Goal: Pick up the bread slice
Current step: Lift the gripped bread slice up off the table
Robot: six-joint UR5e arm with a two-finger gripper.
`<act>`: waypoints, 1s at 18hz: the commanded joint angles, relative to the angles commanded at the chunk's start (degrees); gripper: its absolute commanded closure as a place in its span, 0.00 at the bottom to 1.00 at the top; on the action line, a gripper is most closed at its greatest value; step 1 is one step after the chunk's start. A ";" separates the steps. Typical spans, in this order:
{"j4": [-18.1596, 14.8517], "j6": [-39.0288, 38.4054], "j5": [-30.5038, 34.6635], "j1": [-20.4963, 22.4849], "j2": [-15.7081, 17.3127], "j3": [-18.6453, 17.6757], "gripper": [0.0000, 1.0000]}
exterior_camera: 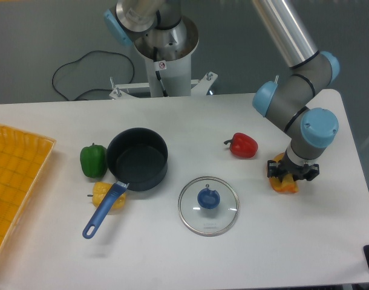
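Your flat orange-yellow toy bread slice [285,183] lies on the white table [233,254] at the right of the frame, mostly hidden under the black two-finger gripper [291,172]. The arm comes straight down on it, fingers astride the slice, probably because a thin flat piece is best pinched by its edges. Whether the fingers are already clamped you cannot tell from here. Just left sits the glossy red toy pepper [243,145], close enough to mind. Further left are the round glass lid with blue knob [208,205], the dark saucepan with blue handle [137,158], green pepper [92,159], yellow pepper [106,194], and yellow tray [15,175].
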 joint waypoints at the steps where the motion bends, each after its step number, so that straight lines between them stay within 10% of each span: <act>1: -1.05 0.00 0.09 0.00 0.44 0.26 0.66; 9: -7.99 0.18 -0.26 -1.05 6.50 2.28 0.66; 18: -8.35 6.23 -0.52 -13.09 12.30 4.05 0.66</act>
